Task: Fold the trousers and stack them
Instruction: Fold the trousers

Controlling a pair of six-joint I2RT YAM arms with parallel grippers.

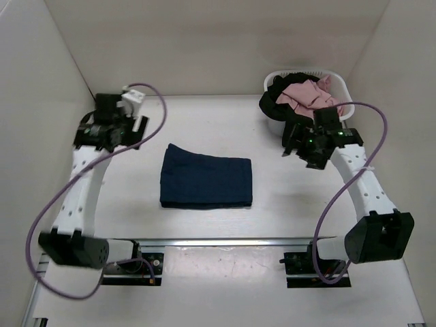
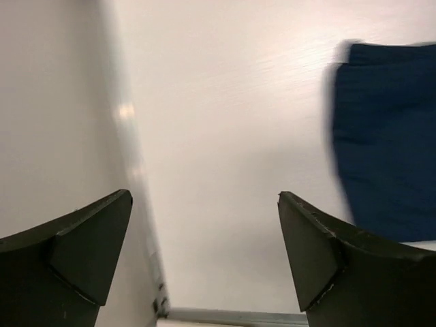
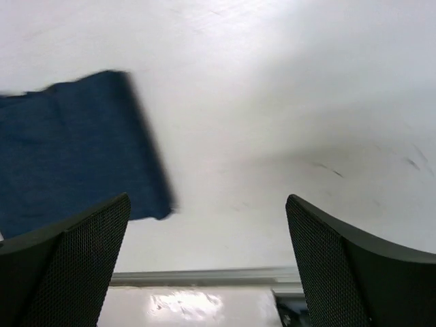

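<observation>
the trousers point(image 1: 206, 182) are lying folded into a neat dark navy rectangle roughly in the middle of the white surface point(image 1: 204, 122), flat, with nothing on top of them. the left end effector point(image 2: 203, 197) is up near the far left corner, close to the side wall point(image 1: 41, 102). its wrist view shows the fingers point(image 2: 82, 252) spread wide with just bare surface between them, and the folded denim off to the right, a bit blurry. the right end effector point(image 3: 208, 199) sits over on the far right, just beside the white basket point(image 1: 344, 92), also spread wide and gripping nothing. its camera catches one end of the trousers at the left of the view. the basket has a pink garment point(image 1: 306, 95) heaped on top and a black garment point(image 1: 272, 105) spilling over its left rim.
</observation>
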